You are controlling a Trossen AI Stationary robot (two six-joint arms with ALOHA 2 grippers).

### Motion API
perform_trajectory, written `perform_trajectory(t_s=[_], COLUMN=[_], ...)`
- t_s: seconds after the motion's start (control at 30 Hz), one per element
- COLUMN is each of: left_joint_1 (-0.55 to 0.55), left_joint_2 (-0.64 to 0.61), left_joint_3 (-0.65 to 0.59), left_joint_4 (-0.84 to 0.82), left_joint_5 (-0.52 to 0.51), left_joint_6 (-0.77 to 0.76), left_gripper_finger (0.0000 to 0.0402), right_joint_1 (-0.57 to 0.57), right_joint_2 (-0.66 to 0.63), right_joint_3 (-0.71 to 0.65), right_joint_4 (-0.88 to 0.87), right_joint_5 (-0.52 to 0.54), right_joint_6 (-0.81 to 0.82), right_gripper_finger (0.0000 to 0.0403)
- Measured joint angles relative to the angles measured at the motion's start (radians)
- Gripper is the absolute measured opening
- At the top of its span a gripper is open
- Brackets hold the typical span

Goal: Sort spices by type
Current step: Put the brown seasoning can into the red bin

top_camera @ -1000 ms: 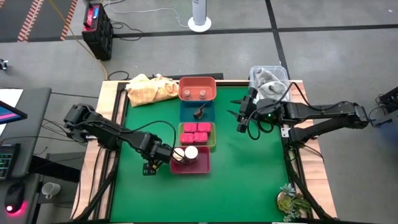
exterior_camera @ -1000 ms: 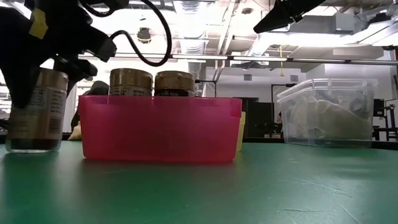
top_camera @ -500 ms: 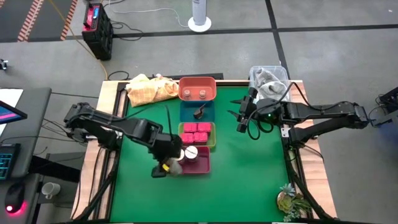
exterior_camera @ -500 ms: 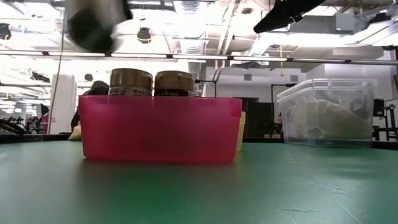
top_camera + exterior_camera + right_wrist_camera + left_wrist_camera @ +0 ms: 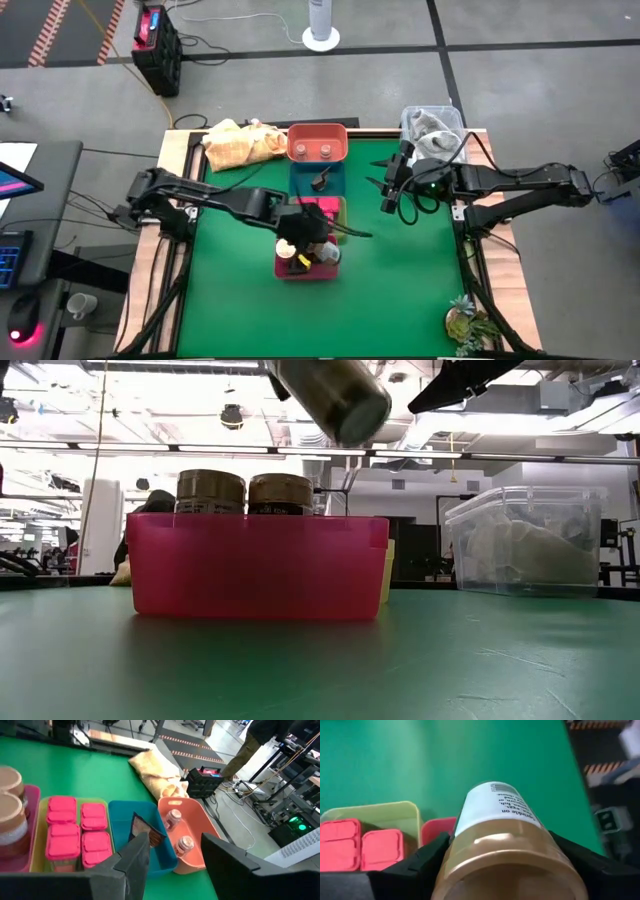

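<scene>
Left gripper [image 5: 500,885] jaws clamp third tub [image 5: 505,845]; two tubs [image 5: 245,493] trayed; right gripper [image 5: 170,855] jaws apart.

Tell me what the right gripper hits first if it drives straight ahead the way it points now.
Probably the blue tray holding the dark brown piece: the right gripper, open and empty, faces it, the salmon tray just beside. Depth is unclear.

Bright ceiling strip lights [image 5: 330,372] flood the room, blowing out to white glare in the low view and backlighting the pink tray [image 5: 255,565], which glows translucent. The green table [image 5: 400,280] is evenly lit, with only soft shadows. The jar [image 5: 505,850] close to the left wrist camera looks soft and blurred.
</scene>
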Motion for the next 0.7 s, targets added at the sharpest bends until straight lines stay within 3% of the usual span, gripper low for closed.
perform_trajectory(t_s=[0.37, 0.7], left_joint_1=[-0.019, -0.032], left_joint_2=[0.242, 0.346], left_joint_3=[0.247, 0.259], left_joint_4=[-0.247, -0.346], left_joint_5=[-0.056, -0.154], left_joint_6=[0.301, 0.514], left_gripper_finger=[0.027, 0.027], right_joint_1=[-0.02, -0.02], right_joint_2=[0.0, 0.0], right_joint_3=[0.0, 0.0], right_joint_4=[-0.036, -0.031], right_joint_5=[0.028, 0.028], right_joint_6=[-0.012, -0.014], right_gripper_finger=[0.0213, 0.0213])
